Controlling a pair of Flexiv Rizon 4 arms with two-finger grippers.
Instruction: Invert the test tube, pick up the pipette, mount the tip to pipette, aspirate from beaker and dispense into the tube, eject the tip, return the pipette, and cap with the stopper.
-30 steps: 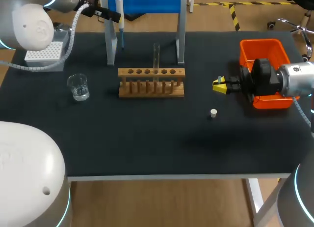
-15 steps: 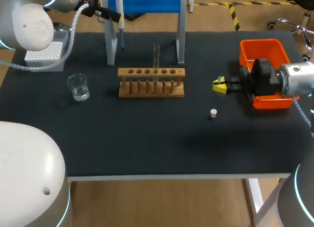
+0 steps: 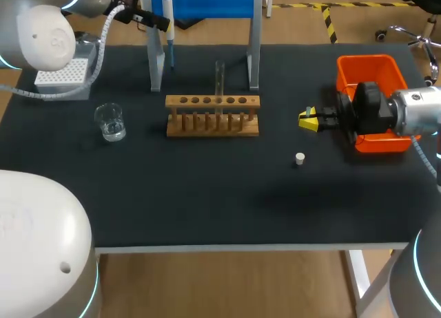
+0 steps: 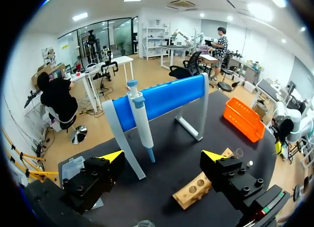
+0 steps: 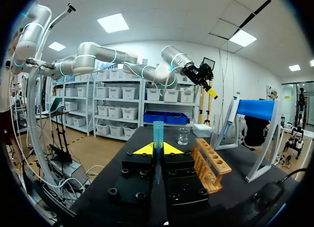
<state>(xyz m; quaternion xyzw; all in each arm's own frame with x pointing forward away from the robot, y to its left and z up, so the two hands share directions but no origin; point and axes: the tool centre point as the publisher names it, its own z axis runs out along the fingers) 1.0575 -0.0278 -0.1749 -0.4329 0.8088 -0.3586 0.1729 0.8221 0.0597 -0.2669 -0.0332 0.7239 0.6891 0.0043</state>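
Picking up the pipette is the step in hand, by my judgement. The left hand [image 4: 163, 156] hovers with its fingers spread wide and gripping nothing. The pipette [image 4: 140, 120] hangs on the blue stand [image 4: 162, 101] just ahead of the gap between them, untouched. The right hand [image 5: 156, 148] is clamped on a blue tip [image 5: 157, 132], held upright, with the wooden rack [image 5: 210, 168] beside it. The next move probably calls for the left hand to advance until both fingers flank the pipette's body, close, then lift it clear.
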